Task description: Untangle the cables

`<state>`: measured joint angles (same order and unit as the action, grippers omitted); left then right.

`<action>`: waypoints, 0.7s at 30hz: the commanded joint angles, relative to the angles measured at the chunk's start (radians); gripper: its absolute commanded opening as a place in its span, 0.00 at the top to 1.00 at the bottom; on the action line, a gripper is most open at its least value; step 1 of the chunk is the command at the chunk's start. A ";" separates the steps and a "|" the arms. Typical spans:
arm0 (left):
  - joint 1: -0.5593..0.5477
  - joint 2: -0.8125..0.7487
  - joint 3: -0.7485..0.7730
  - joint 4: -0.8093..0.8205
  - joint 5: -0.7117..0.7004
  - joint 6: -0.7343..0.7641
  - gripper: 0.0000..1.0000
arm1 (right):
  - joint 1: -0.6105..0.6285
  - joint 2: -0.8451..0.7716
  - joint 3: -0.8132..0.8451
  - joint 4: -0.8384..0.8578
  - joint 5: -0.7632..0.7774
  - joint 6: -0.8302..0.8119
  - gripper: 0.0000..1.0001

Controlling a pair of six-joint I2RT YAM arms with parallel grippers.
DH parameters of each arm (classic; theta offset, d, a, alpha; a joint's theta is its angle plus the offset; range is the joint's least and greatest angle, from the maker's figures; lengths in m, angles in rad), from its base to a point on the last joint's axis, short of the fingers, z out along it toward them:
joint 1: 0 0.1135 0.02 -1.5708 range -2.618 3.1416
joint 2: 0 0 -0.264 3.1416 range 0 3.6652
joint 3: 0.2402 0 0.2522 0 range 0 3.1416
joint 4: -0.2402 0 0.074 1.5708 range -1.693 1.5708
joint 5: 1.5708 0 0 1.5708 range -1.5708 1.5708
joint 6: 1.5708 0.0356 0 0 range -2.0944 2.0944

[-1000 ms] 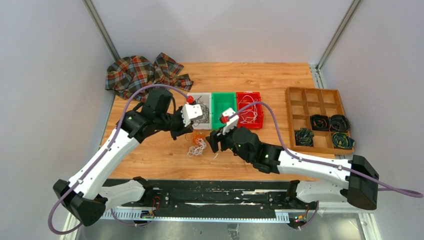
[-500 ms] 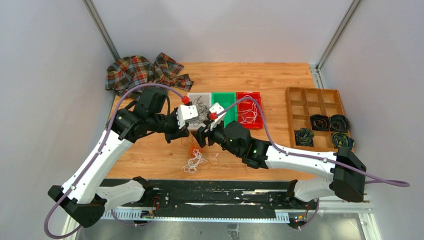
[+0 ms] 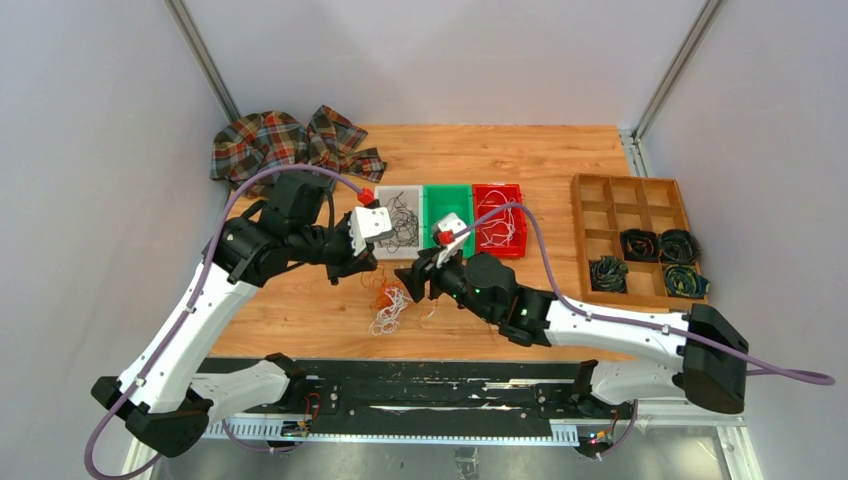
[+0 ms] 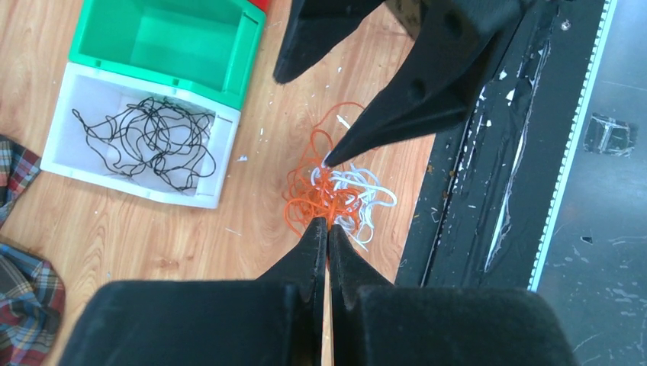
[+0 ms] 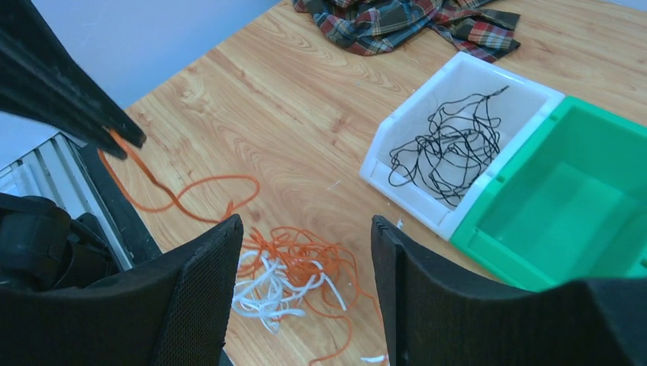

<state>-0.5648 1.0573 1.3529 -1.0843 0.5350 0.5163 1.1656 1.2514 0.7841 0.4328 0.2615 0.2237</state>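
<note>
A tangle of orange and white cables point(image 3: 388, 302) lies on the wooden table; it also shows in the left wrist view point(image 4: 336, 194) and the right wrist view point(image 5: 294, 267). My left gripper point(image 4: 326, 226) is shut on one orange cable point(image 5: 175, 197), which trails from its tips point(image 5: 126, 139) down into the tangle. In the top view the left gripper point(image 3: 350, 266) is just behind the pile. My right gripper point(image 5: 305, 223) is open and empty, hovering over the tangle point(image 3: 415, 281). Black cables point(image 3: 400, 220) lie in a white bin point(image 4: 61, 156).
An empty green bin point(image 3: 447, 188) and a red bin point(image 3: 497, 189) holding white cables stand behind the pile. A plaid cloth point(image 3: 290, 145) lies at the back left. A wooden compartment tray point(image 3: 610, 190) with coiled cords is at the right. The table's black front rail point(image 4: 488, 191) is close.
My left gripper has moved up, drawing an orange cable out of the pile. My right gripper moved left over the tangle. The pile shifted slightly toward the front.
</note>
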 commanded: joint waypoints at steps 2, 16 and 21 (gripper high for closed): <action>-0.004 -0.015 0.032 -0.002 -0.004 -0.005 0.99 | 0.019 -0.108 -0.066 0.002 0.019 0.027 0.38; -0.005 -0.007 0.086 -0.001 -0.008 -0.040 1.00 | 0.075 -0.017 0.059 0.038 -0.058 -0.097 0.38; -0.004 -0.013 0.097 -0.002 0.010 -0.055 1.00 | 0.075 0.034 0.105 0.092 0.036 -0.106 0.40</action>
<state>-0.5648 1.0592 1.4094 -1.0904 0.5274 0.4858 1.2301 1.2495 0.8253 0.4522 0.2176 0.1497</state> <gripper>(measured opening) 0.014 0.613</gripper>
